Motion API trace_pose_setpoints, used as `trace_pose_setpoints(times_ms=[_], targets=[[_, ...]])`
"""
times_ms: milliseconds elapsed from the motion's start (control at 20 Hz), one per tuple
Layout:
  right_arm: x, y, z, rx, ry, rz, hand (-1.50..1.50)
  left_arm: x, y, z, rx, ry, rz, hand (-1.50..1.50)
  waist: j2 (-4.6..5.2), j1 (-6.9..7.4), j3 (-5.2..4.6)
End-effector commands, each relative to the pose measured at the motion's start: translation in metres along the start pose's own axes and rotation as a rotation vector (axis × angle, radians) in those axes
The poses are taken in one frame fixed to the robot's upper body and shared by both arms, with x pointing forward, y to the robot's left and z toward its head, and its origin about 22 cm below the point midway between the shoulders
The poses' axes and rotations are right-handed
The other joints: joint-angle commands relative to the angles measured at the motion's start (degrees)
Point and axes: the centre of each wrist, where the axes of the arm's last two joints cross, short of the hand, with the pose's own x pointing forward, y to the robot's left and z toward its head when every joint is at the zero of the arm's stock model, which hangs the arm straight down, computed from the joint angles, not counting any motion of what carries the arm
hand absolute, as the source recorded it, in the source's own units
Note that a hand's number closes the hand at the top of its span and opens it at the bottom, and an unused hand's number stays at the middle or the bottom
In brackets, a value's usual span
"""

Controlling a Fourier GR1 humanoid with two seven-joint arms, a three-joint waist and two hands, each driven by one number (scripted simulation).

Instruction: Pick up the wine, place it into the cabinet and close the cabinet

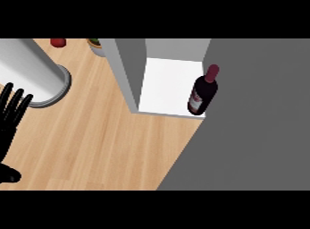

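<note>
The wine bottle [203, 93], dark with a maroon neck and a pale label, stands upright on the white floor of the open cabinet [165, 85], near its front right corner. No hand touches it. The cabinet's grey left wall [127, 71] rises from the wooden counter. A broad flat grey panel [262, 120], which looks like the cabinet door, fills the right side and meets the bottle's right edge. My left hand [2, 120] shows at the left edge, open with fingers straight and pointing up, far from the bottle. My right hand does not show.
A tall white cylinder on a grey round base [27, 69] stands at the upper left, just beyond my left hand's fingertips. A small red object [58, 42] and a greenish one [94, 43] sit at the counter's far edge. Bare wooden counter [104, 143] lies in the middle.
</note>
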Motion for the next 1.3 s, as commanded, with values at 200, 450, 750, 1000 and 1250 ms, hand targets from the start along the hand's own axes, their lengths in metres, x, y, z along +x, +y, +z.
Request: trace_pose_setpoints(times_ms=[200,450,750,1000,1250], targets=[[0.017,0.037,-0.120,0.047,0.039,-0.092,1.50,0.002,0.015,-0.002,0.050,-0.003,-0.002,-1.50,-0.33,-2.35,0.26],[0.011,0.033,-0.174,-0.009,0.079,-0.126,1.50,0.008,0.026,0.006,0.064,-0.006,-0.029,-1.50,-0.42,-3.35,0.46],[-0.014,0.013,-0.199,-0.069,0.126,-0.205,1.50,0.015,0.028,-0.004,0.073,-0.004,-0.026,-1.50,-0.56,-4.16,0.53],[-0.055,-0.022,-0.197,-0.131,0.158,-0.206,1.50,0.018,0.035,0.000,0.082,-0.001,-0.036,-1.50,-0.51,-4.66,0.56],[-0.070,-0.060,-0.214,-0.138,0.172,-0.182,1.50,0.005,0.038,0.016,0.084,-0.026,-0.025,-1.50,-0.38,-4.29,0.52]])
